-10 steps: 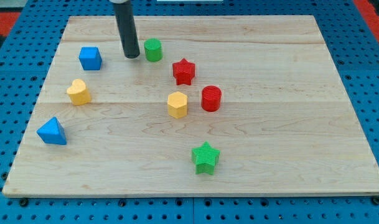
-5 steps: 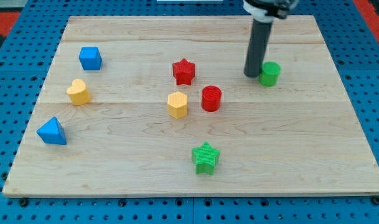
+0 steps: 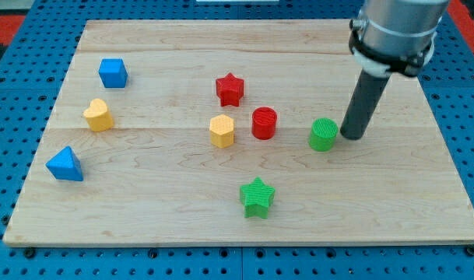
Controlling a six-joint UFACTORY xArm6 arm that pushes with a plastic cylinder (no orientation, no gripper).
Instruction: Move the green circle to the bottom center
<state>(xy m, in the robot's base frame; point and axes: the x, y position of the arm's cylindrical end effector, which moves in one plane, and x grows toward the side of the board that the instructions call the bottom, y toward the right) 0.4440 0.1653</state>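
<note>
Green circle (image 3: 323, 134) is seen right of the board's centre, nearer the right edge; my tip (image 3: 350, 135), a bare rod, is set just beside its right.

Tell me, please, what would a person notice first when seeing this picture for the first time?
First the thick dark rod coming down from the view's top right, with my tip just to the right of the green circle. Then the tight group at the board's middle: the red star, red cylinder and yellow hexagon.
</note>
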